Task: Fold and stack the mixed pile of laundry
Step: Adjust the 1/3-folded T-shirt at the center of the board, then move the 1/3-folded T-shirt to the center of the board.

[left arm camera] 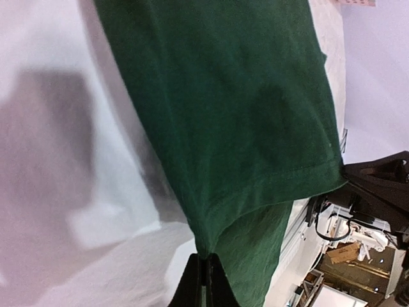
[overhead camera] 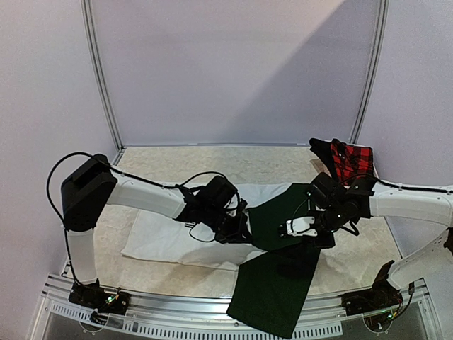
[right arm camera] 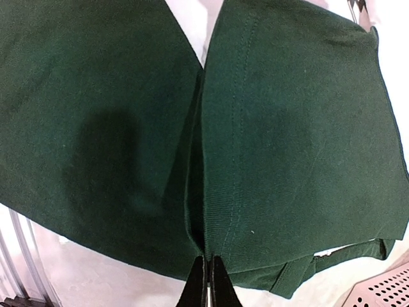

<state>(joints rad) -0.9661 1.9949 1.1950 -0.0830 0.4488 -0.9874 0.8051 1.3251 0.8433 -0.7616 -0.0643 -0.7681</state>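
We start with the table [overhead camera: 177,166], whose near edge is the first hazard. The lower part of the green garment [overhead camera: 272,283] hangs over it, and if either grip gives, we judge that hanging weight would drag the piece off. The white cloth [overhead camera: 170,237] lies spread flat across the left and middle of the table, directly under the green piece where it is held. A low drag of the green could rumple the cloth or carry it along. The green garment itself spans the middle of the table between the left arm [overhead camera: 141,195] and the right arm [overhead camera: 410,202], slack and creased at its centre. An uneven pull could twist it, so a fold would land crooked. The checked shirt [overhead camera: 352,159] sits bunched at the far right corner, just beyond the right arm, which could brush it on a swing back. The left jaws are pressed together on a corner of the green hem, a thin bite that could slip. The right jaws are pressed together on a ridge of the green cloth. We cannot quite tell whether they hold one layer or two, and a missed layer would let the fold open.
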